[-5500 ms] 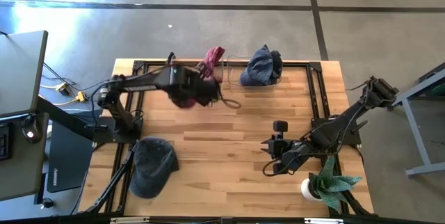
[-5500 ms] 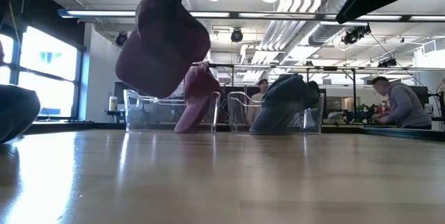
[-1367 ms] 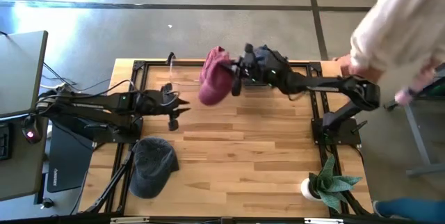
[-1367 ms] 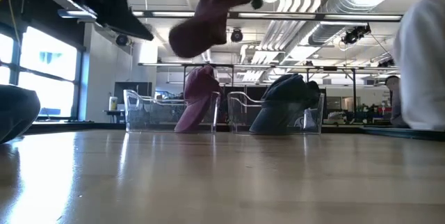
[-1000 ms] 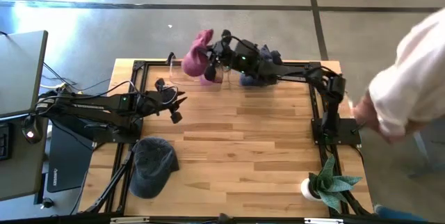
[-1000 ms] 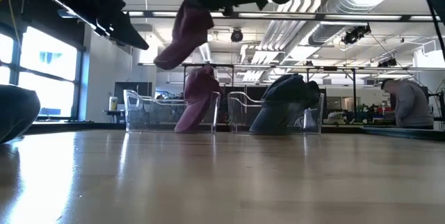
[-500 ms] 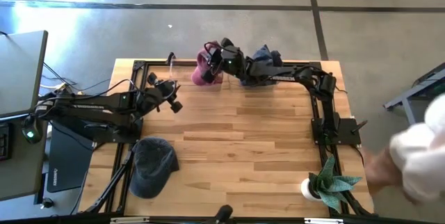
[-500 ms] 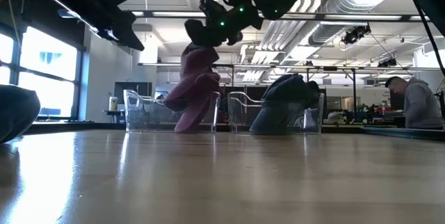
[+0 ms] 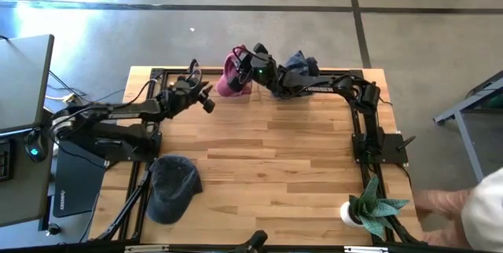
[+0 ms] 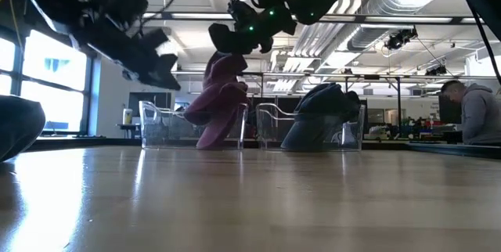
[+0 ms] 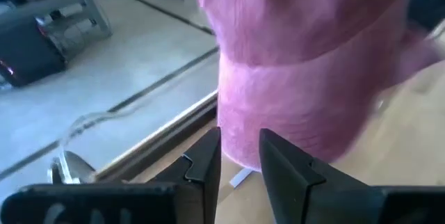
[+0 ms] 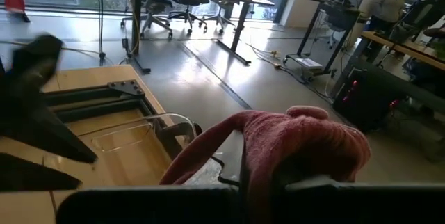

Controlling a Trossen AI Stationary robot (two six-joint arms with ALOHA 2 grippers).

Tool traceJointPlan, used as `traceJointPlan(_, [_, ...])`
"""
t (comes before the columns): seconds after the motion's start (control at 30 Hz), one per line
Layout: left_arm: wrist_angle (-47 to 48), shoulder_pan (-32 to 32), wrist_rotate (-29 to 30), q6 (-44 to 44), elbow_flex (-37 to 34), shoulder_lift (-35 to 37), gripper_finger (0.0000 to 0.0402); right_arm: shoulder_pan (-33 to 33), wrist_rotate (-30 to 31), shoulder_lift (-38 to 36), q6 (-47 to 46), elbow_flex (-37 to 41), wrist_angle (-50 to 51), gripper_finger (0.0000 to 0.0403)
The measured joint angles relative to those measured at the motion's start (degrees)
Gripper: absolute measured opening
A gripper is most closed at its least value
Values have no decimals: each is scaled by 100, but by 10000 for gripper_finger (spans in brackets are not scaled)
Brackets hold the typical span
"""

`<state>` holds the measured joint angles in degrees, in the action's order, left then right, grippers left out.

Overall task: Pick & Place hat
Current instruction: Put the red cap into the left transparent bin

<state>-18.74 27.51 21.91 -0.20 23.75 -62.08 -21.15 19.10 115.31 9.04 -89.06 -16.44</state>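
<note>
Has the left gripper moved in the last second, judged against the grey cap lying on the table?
Yes. In the high view the left gripper has gone toward the table's far edge, away from the grey cap and nearer the red hat.

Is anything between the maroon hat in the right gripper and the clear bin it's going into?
Yes, another maroon hat, already in the bin. The right gripper holds the maroon hat directly over the clear bin, its lower end already at the bin. The left gripper is beside it, apart.

A wooden plank desk (image 9: pixel 259 159) fills the view, black rails along its edges. On its near left corner lies a dark grey cap (image 9: pixel 173 188). At the near right corner stands a potted plant (image 9: pixel 368 210). Along the far edge sit two clear bins (image 10: pixel 309 135), one holding a maroon hat (image 9: pixel 230 80), the other a dark blue hat (image 9: pixel 297 70).
</note>
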Motion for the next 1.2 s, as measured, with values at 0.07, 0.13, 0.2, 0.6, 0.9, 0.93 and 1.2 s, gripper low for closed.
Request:
traceJointPlan(0.07, [-385,254,-436,1,-5,-430,94,0,-18,0,-2,0,-9,11])
traceJointPlan(0.13, [-879,443,-887,4,-4,-881,94,0,-21,0,-8,0,-8,10])
traceJointPlan(0.2, [-1240,572,-1113,5,-3,-1282,94,0,-34,-2,-74,0,-12,6])
traceJointPlan(0.6, [-1578,900,-1342,128,530,-2243,94,-11,-425,-2,-425,0,102,18])
traceJointPlan(0.9, [-1576,902,-826,300,550,-2243,94,-81,-729,-2,-772,0,475,22])
traceJointPlan(0.93, [-1576,899,-826,317,550,-2243,94,-83,-730,-2,-771,0,511,24])
traceJointPlan(1.2, [-1269,898,-434,447,550,-2170,94,-91,-770,-2,-770,0,596,46])
